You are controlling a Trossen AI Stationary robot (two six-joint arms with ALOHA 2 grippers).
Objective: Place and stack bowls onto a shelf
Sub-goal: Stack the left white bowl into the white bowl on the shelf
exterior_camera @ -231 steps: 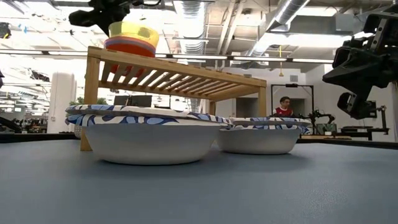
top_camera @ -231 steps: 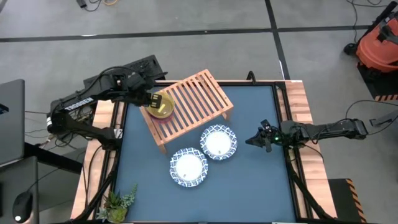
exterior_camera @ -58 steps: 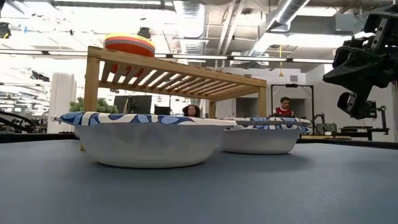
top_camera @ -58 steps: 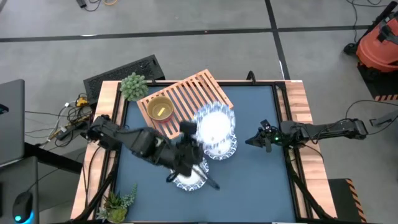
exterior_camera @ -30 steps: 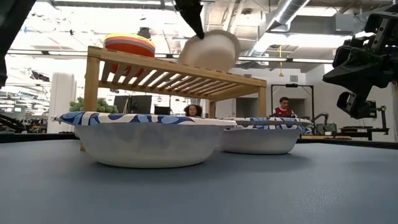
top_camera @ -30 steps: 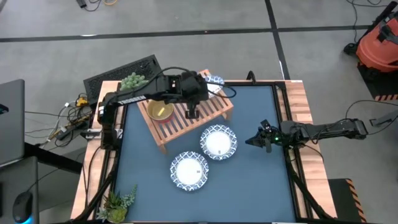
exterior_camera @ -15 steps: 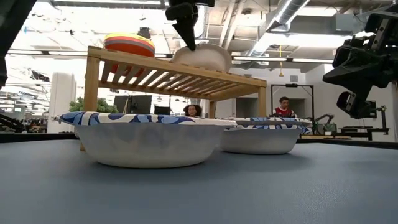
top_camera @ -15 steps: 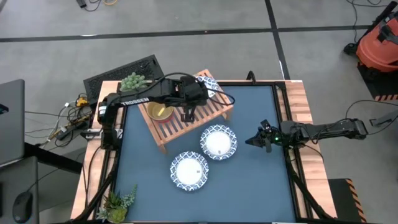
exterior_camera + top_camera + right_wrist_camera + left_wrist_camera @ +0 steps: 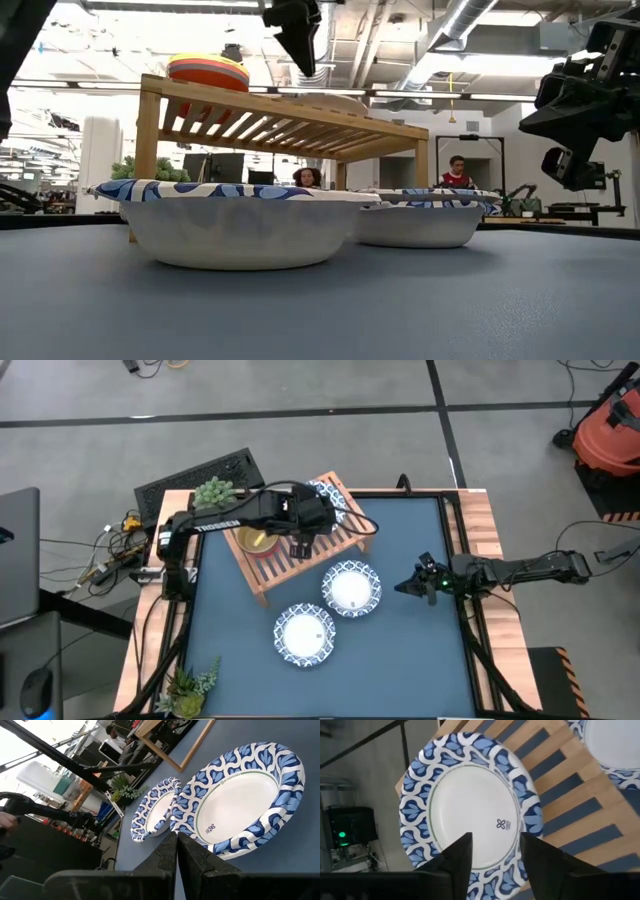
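Resting on the slatted wood shelf (image 9: 300,535), a round blue-rimmed bowl (image 9: 470,815).

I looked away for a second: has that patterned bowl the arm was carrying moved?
Yes. A second ago it hung tilted above the wooden shelf; now the patterned bowl lies flat on the shelf's far corner, with the left tool open above it.

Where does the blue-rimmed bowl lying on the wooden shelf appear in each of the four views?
High view: the bowl lies at the upper corner of the shelf.
Low view: only its pale edge shows on the shelf top, right of the stacked small bowls.
Left wrist view: it fills the middle.
Right wrist view: not in it.
Shared landmark: the shelf's slats.
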